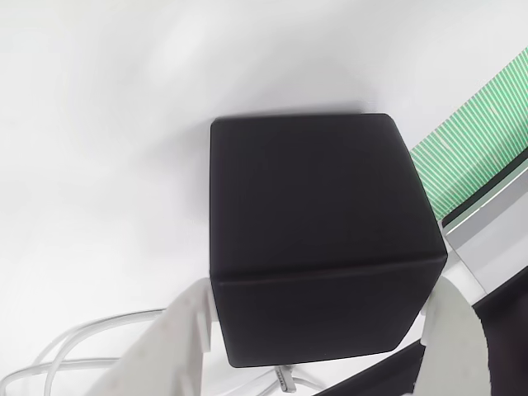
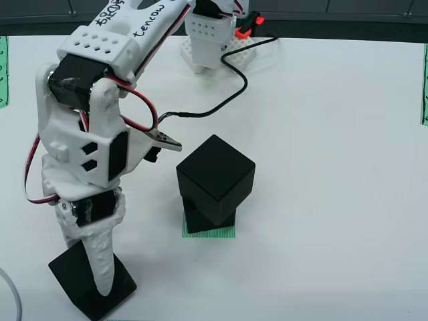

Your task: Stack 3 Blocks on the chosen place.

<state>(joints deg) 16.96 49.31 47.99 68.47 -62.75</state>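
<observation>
Gripper closed around third cube, two already stacked on striped patch

Cubes number three in the overhead view. One black cube (image 2: 208, 219) sits on the green-striped square patch (image 2: 209, 232) on the white table (image 2: 334, 167). A second black cube (image 2: 215, 178) rests on top of it, turned at an angle and overhanging the lower one toward the upper right.

At the lower left of that view, the white arm (image 2: 93, 134) reaches down, and its gripper (image 2: 100, 277) stands over the third black cube (image 2: 92, 281), well apart from the stack. One white finger (image 2: 101, 264) runs down across that cube's top face.

From the gripper's own camera, the third cube (image 1: 318, 239) sits between two white fingers (image 1: 186, 338), one pressed to each lower side, so the gripper holds it. A green-striped strip (image 1: 474, 136) lies at the right edge, and white cables (image 1: 74, 342) curl at the lower left.
</observation>
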